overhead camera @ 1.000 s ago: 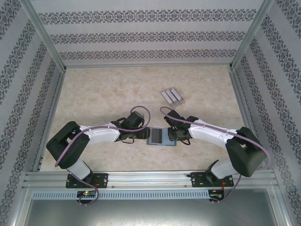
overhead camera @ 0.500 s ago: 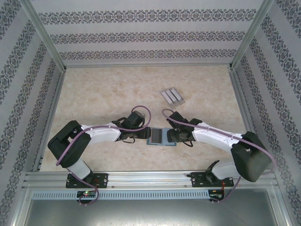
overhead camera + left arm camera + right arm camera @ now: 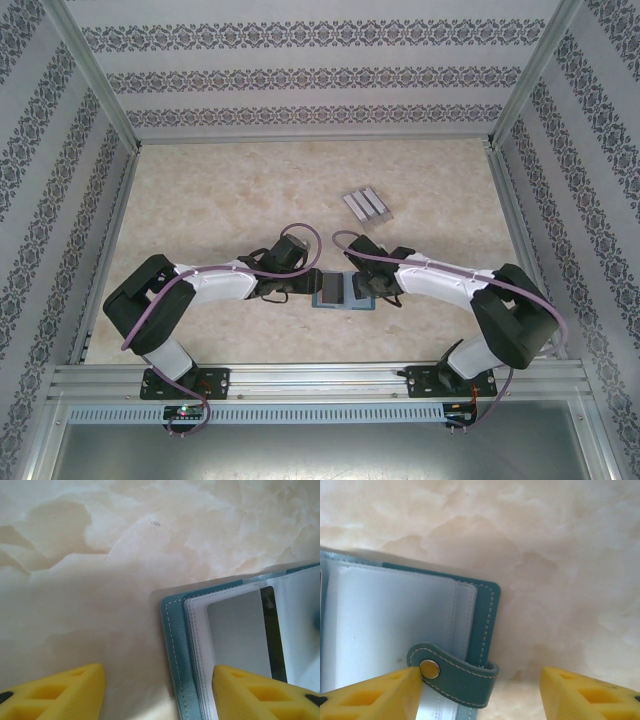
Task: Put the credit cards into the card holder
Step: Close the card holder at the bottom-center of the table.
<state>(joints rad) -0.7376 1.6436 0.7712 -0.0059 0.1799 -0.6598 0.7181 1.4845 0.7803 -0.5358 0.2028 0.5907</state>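
Left gripper (image 3: 157, 695): you have its jaws standing apart and holding nothing; one yellow finger (image 3: 260, 692) sits over the clear sleeves at the holder's left edge, the other over bare table (image 3: 220, 190).
Right gripper (image 3: 480, 695): also spread and empty; one finger is just beside the snap strap (image 3: 452, 672), the other hangs over bare marble past the teal edge.
Card holder (image 3: 333, 290): it lies open and flat on the table just ahead of the arm bases, between your two grippers.
Long axis: the opened case runs left to right, from one gripper to the other, with its fold running near to far.
Relation that decides the move: the holder lies straight between the end effectors, its left edge under the left jaws and its strap end between the right jaws; neither arm is clearly the nearer.
Silver card (image 3: 235, 632): one card with a dark stripe already sits in a clear sleeve on the left half.
Pale grey ribbed piece (image 3: 366, 204): it lies well apart, farther out and a little to the right, so the right arm is the nearer to it; it may be the cards left to load, though at this size you cannot be sure.
What each view adds: the left wrist camera gives you the sleeved card; the right wrist camera gives you the strap and snap; the top camera gives you the far piece and both arms at once.
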